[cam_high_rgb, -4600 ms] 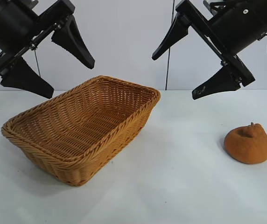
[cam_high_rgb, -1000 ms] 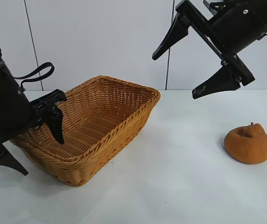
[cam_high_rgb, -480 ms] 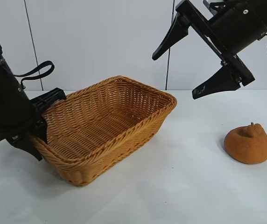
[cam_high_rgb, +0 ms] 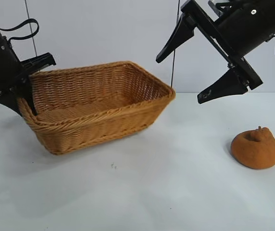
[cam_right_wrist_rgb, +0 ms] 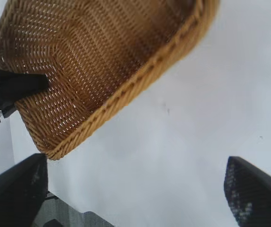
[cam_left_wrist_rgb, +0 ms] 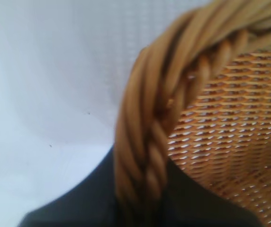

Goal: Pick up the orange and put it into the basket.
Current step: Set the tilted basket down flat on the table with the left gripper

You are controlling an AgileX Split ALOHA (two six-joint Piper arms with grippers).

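Observation:
The honey-tan wicker basket (cam_high_rgb: 99, 126) hangs raised at the left, gripped at its left end. My left gripper (cam_high_rgb: 25, 98) is shut on its braided rim (cam_left_wrist_rgb: 145, 142), one black finger (cam_left_wrist_rgb: 78, 208) outside the wall and one inside. From the right wrist view, the basket (cam_right_wrist_rgb: 102, 56) is empty and a left finger (cam_right_wrist_rgb: 17, 87) rests on its wall. The orange (cam_high_rgb: 256, 147) sits alone on the table at the right, apart from both grippers. My right gripper (cam_high_rgb: 179, 81) hangs high above the table, open and empty (cam_right_wrist_rgb: 135, 189).
The white table (cam_high_rgb: 166, 192) runs bare between the basket and the orange, with a small dark speck (cam_high_rgb: 112, 166) below the basket. A pale wall stands behind. A black cable loops off the left arm (cam_high_rgb: 19, 26).
My left gripper has closed on the basket's rim and risen, lifting the basket and swinging it up and leftward. The right arm and the orange have not moved.

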